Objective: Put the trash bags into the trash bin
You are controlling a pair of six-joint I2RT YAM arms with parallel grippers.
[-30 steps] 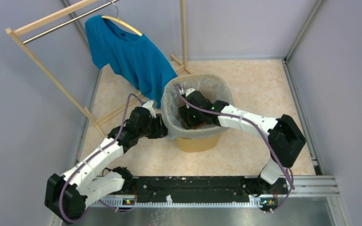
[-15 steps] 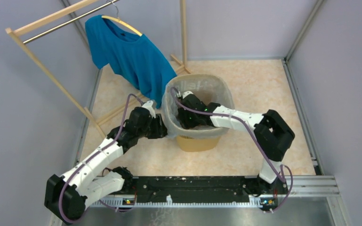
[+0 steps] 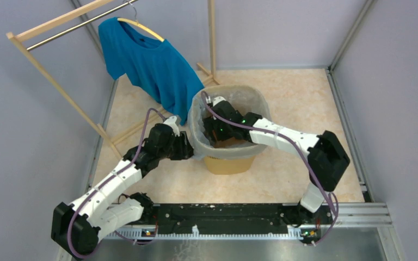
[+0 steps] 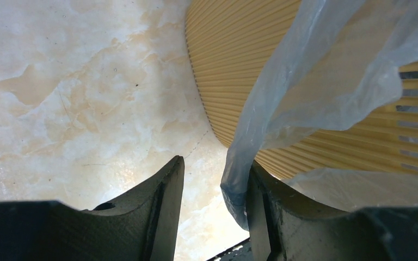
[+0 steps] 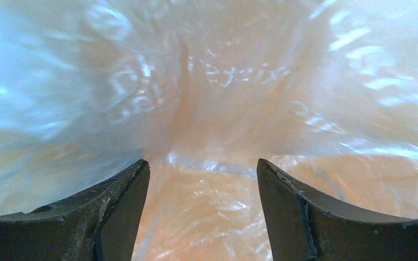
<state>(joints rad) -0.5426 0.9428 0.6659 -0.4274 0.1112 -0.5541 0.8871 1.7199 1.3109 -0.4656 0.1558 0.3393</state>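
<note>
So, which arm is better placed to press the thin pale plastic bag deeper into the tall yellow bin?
Right. The right gripper, open, is inside the tall yellow plastic bin, facing the translucent bag film. The left gripper sits outside, beside its wall.

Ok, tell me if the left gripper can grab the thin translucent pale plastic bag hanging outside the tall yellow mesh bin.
Probably yes. The left gripper is open beside the bin, and the bag's hanging fold lies between its fingers, close against one, with nothing blocking.
</note>
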